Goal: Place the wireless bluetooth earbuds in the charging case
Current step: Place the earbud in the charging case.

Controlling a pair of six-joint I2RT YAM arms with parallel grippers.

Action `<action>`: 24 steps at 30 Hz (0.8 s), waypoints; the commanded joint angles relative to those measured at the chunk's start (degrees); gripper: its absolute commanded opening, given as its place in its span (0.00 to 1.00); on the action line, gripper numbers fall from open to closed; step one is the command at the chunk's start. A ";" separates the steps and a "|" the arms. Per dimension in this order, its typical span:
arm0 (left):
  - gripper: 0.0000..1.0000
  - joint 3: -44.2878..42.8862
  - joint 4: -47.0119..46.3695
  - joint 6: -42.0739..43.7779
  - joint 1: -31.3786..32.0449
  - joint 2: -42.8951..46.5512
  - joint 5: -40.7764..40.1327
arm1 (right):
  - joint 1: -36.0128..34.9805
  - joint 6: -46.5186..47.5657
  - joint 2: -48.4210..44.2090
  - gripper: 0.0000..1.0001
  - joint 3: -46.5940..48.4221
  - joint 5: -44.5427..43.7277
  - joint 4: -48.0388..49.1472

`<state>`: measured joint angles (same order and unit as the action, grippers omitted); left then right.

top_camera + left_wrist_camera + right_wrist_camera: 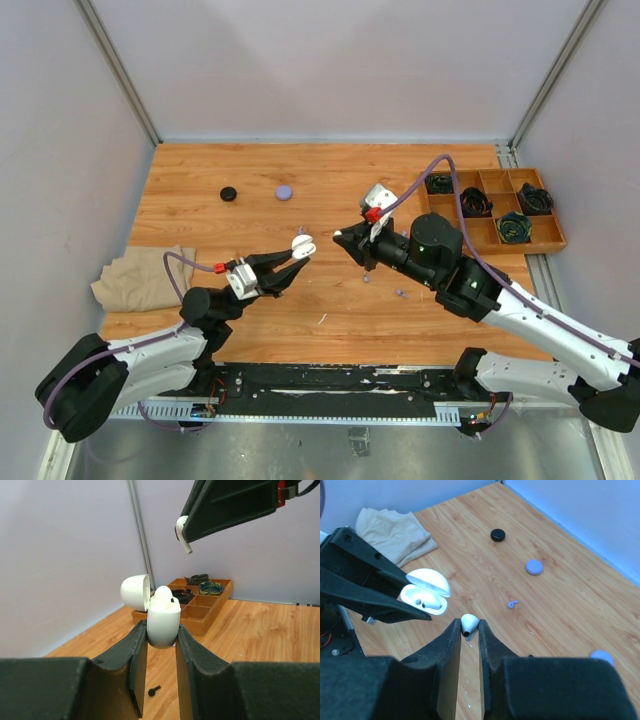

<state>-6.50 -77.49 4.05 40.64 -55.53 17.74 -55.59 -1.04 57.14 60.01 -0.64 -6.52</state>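
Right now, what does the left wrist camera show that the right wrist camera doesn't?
Only the left wrist: the wooden tray of coiled cables. Only the right wrist: the beige cloth, the black puck case, the lavender puck case and a loose lavender earbud on the table. Both: the open white charging case gripped in the left tool, and the white earbud pinched in the right tool.

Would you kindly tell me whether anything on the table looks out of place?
A tiny lavender earbud lies loose on the bare wood, apart from the lavender case. A small black piece also lies stray on the wood below the left claw.
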 commanded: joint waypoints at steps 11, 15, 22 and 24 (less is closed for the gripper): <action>0.00 -2.59 -3.38 -1.49 0.23 -0.46 1.19 | -4.17 -3.96 -0.90 0.13 -8.83 7.12 22.18; 0.00 -2.68 -3.73 -2.03 0.23 -0.79 1.38 | -4.86 -3.89 0.52 0.13 -9.01 7.77 24.34; 0.00 -2.74 -5.54 -3.76 0.27 -1.84 1.79 | -5.36 -4.18 3.23 0.12 -8.80 8.62 26.14; 0.00 -2.60 -6.32 -4.04 0.23 -2.03 1.73 | -5.47 -4.02 3.55 0.12 -8.85 8.37 26.04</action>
<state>-7.62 -79.64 0.95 40.64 -57.06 19.18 -59.94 -4.56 60.05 51.33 7.14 16.51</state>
